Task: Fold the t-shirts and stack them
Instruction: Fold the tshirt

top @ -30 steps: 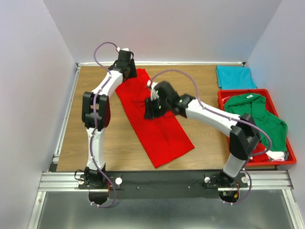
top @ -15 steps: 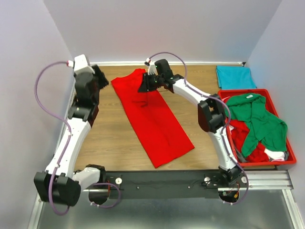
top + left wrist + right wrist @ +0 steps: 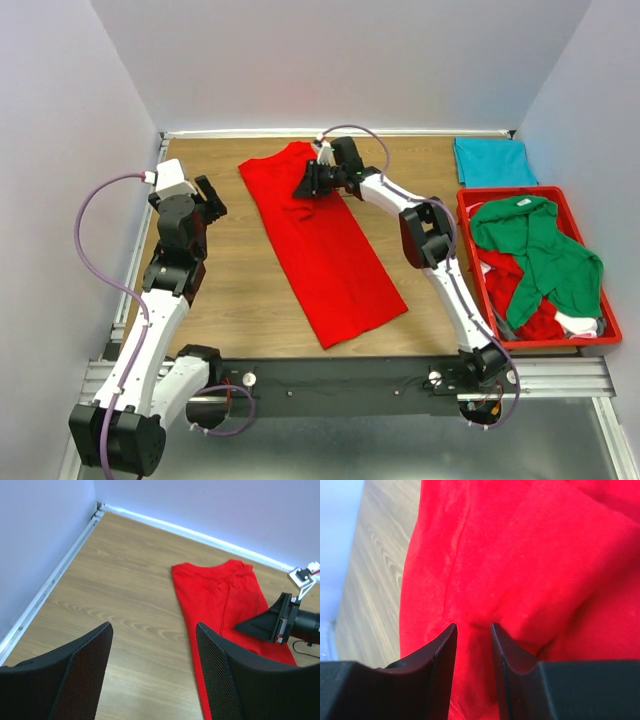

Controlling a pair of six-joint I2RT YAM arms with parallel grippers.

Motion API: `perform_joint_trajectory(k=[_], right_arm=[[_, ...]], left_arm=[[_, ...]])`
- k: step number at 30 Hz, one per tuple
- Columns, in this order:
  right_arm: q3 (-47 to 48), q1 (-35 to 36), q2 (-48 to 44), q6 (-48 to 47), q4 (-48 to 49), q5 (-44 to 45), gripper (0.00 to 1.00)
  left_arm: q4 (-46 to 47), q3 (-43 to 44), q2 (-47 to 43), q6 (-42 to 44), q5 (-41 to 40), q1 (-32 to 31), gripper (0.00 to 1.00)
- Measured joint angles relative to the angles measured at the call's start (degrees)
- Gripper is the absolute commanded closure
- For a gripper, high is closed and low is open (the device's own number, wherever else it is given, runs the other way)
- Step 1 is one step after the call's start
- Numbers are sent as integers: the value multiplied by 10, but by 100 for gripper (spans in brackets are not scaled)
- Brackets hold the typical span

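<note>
Because my right jaws sit narrowed over a small pucker near the far end of the red t-shirt (image 3: 325, 250), and I cannot tell whether cloth is truly pinched between them, a lift from here could catch only the top layer, or nothing, and pull the fold askew. My left jaws hang released over bare counter (image 3: 240, 290), well apart from the shirt, so nothing pins its other side and it might slide or bunch. The shirt lies as a long narrow band slanting from the far middle toward the near edge, mostly flat, wrinkled by my right jaws.
</note>
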Motion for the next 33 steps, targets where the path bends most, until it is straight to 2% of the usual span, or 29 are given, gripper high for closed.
perform_joint_trajectory(k=[1, 3, 6, 12, 20, 24, 26, 29, 33], right_arm=[[-8, -5, -2, 5, 10, 0, 58], [-31, -17, -8, 20, 34, -4, 57], [-58, -39, -21, 28, 51, -5, 56], [-86, -87, -40, 21, 57, -1, 54], [-127, -120, -83, 0, 41, 24, 41], [-230, -128, -186, -17, 23, 56, 36], [-303, -127, -268, -26, 19, 83, 35], [-389, -127, -388, -31, 9, 119, 35], [-517, -125, -535, -30, -8, 163, 39]], left_arm=[[4, 0, 0, 0, 0, 0, 18], [7, 0, 3, 2, 1, 0, 15], [7, -1, 12, 8, 15, 0, 2], [17, -3, 19, 20, 70, 0, 2], [29, -3, 60, 12, 153, 0, 2], [19, -3, 83, -8, 199, -10, 2], [7, -3, 93, -23, 222, -22, 2], [-20, -3, 110, -48, 252, -47, 2], [-52, -8, 123, -87, 284, -87, 9]])
